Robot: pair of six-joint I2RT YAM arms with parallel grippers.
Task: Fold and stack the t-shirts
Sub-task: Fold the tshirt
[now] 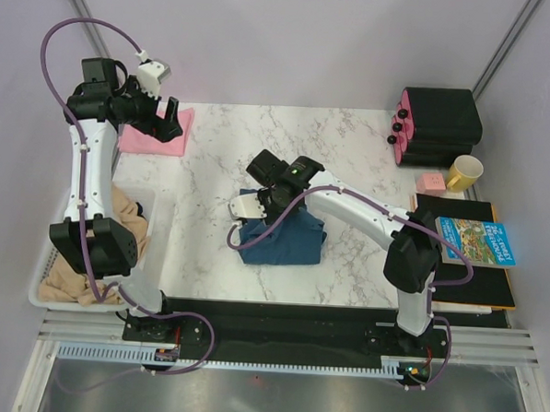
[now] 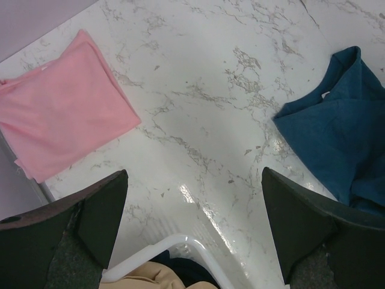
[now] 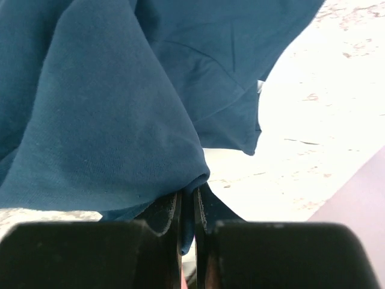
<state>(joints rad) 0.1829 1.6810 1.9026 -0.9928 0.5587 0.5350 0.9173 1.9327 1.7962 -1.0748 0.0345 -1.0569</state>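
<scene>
Top external view: R gripper [image 1: 256,222] is mid-table, jaws pressed nearly together, pinching a fold of the teal t-shirt [image 1: 287,244]; right wrist cam confirms, cloth bunched betw the fingers. Teal is a rumpled heap, not flat, approx centre of the marble table [image 1: 370,146]. Pink t-shirt [image 1: 147,142] lies folded at the far-left corner, well apart from teal. Key relation: pink lies left and away from the R jaws, so I judge teal must travel left/far to stack once folded. L gripper [image 1: 172,118] hovers by pink's edge w/ jaws spread wide, holding nothing. L arm is nearer pink, R nearer teal. Teal's long axis looks approx left-right, can't tell for sure.
</scene>
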